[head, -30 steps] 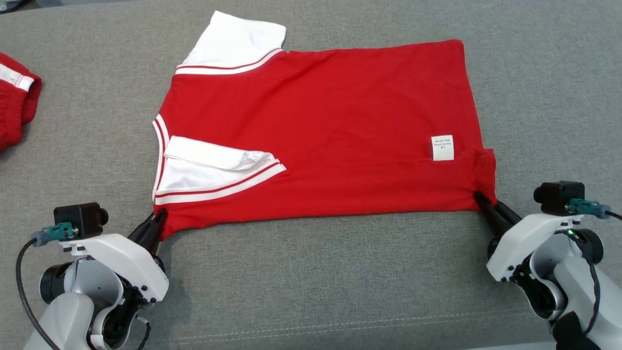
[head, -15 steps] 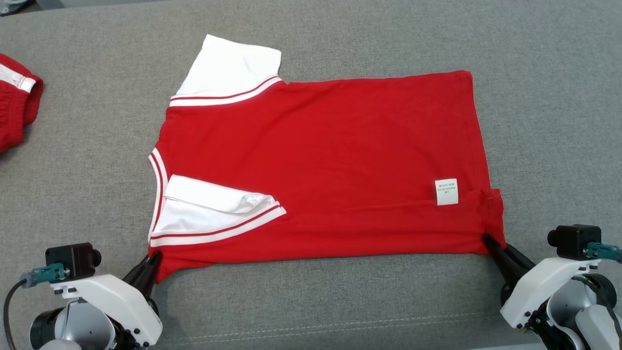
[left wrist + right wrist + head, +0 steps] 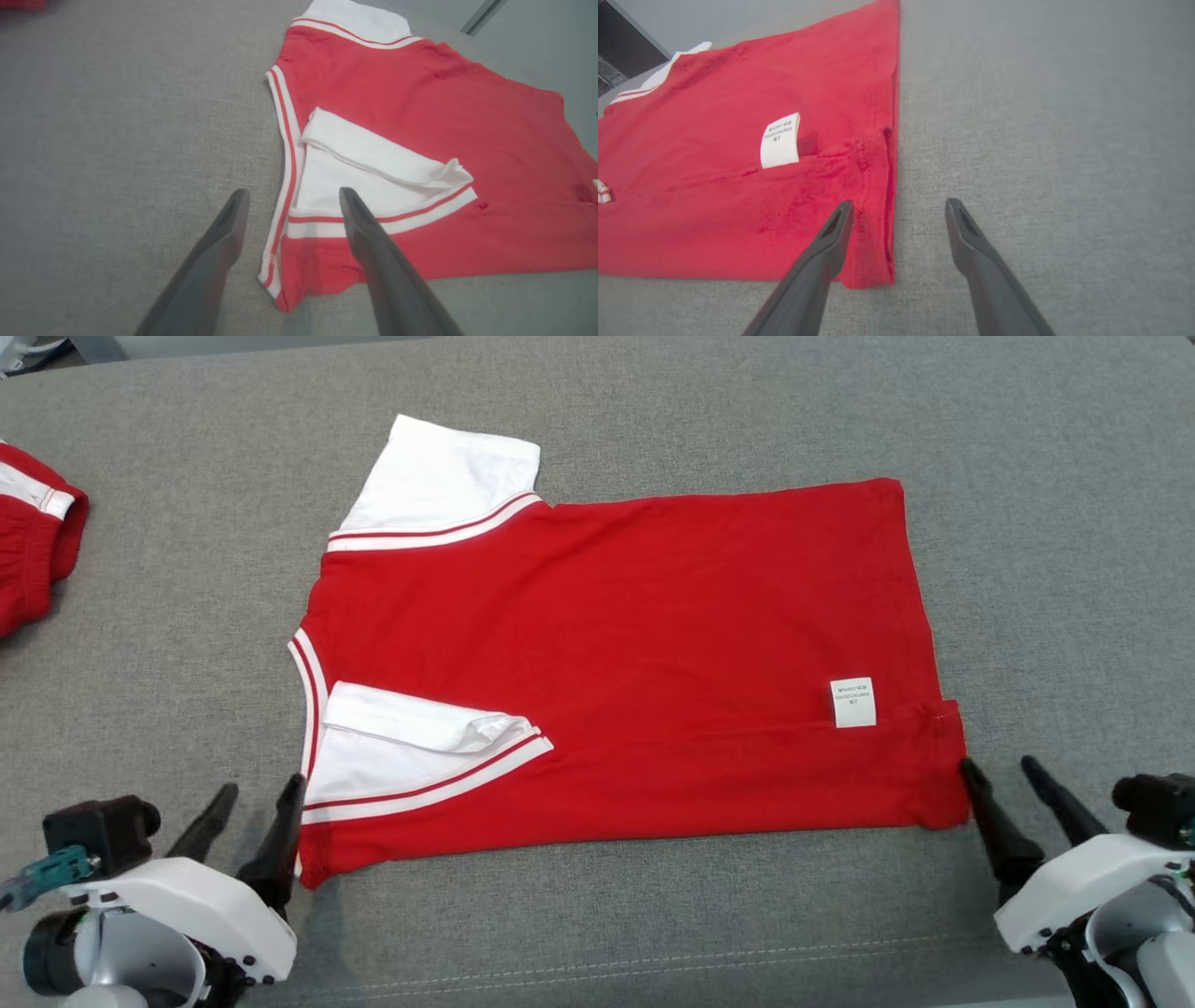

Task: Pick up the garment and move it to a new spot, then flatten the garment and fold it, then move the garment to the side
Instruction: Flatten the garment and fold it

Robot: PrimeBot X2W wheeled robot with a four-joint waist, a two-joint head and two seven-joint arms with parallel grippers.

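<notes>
Mid-fold, the red garment [image 3: 616,663] lies flat on the grey surface [image 3: 653,915], left gripper [image 3: 263,786] and right gripper [image 3: 997,763] empty with fingers spread at its near corners; another fold likely needs fresh grips.

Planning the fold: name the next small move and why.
Probably lift both grippers clear and reach across the shirt: the left gripper and right gripper stand open at its near corners, the near side lies folded in, and the far sleeve sticks out.
</notes>
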